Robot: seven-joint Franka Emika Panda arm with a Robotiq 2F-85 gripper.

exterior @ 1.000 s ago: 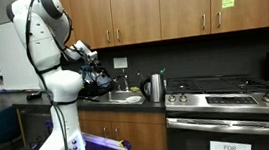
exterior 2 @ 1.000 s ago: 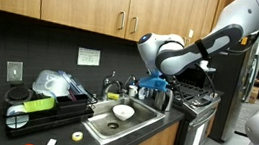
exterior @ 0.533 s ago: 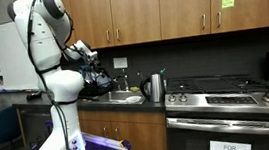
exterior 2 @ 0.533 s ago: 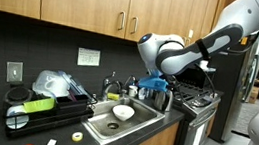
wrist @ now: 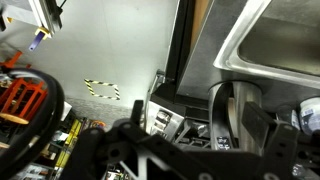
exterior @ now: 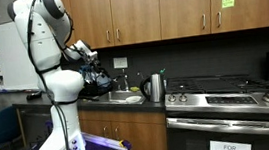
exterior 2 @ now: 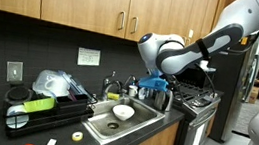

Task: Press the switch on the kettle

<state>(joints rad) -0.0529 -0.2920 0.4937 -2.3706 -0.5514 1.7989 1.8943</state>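
The small silver kettle (exterior: 155,87) with a dark handle stands on the counter between the sink and the stove. It also shows in an exterior view (exterior 2: 163,100), partly behind my gripper. My gripper (exterior: 101,80) hangs over the sink area, a short way from the kettle, and is seen close in front of it in an exterior view (exterior 2: 152,83). In the wrist view the kettle (wrist: 248,108) and its dark handle show between my dark fingers (wrist: 205,145), which look spread apart and hold nothing. The switch cannot be made out.
A steel sink (exterior 2: 133,121) holds a white bowl (exterior 2: 122,112). A dish rack (exterior 2: 39,106) with several items stands on the counter. The stove (exterior: 227,97) is beside the kettle. Wooden cabinets (exterior: 158,7) hang above.
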